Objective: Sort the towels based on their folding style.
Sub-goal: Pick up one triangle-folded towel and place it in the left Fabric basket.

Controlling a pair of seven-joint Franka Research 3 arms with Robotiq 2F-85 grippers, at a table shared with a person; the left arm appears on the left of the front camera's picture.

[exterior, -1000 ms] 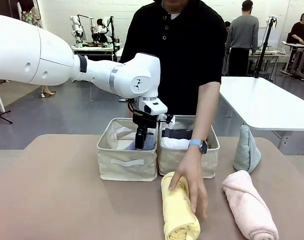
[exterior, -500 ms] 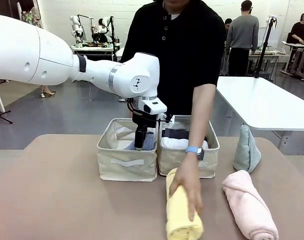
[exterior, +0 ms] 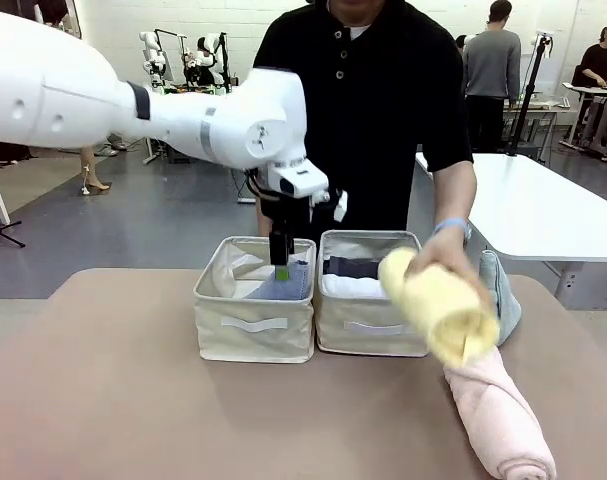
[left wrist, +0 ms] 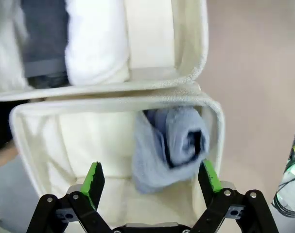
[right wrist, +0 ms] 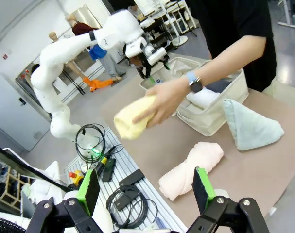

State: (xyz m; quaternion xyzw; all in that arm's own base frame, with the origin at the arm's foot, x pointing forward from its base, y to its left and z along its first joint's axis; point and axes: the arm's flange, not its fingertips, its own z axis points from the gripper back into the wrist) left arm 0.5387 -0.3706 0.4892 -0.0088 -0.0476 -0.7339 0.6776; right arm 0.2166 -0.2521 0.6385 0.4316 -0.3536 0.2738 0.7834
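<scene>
Towels, folded: lavender-blue terry wedge lies in left cream fabric bin; pale teal terry wedge on brown table, to right of bins.
Towels, rolled: dark grey roll + white roll side by side in right cream fabric bin; pale pink roll on table nr robot's edge.
Yellow roll: in person's hand, held up off table, just right of right bin.
L gripper: fingers wide, empty, above left bin, over lavender wedge.
R gripper: fingers wide, empty, well back from towels.

Front faces person, wrists share bins
</scene>
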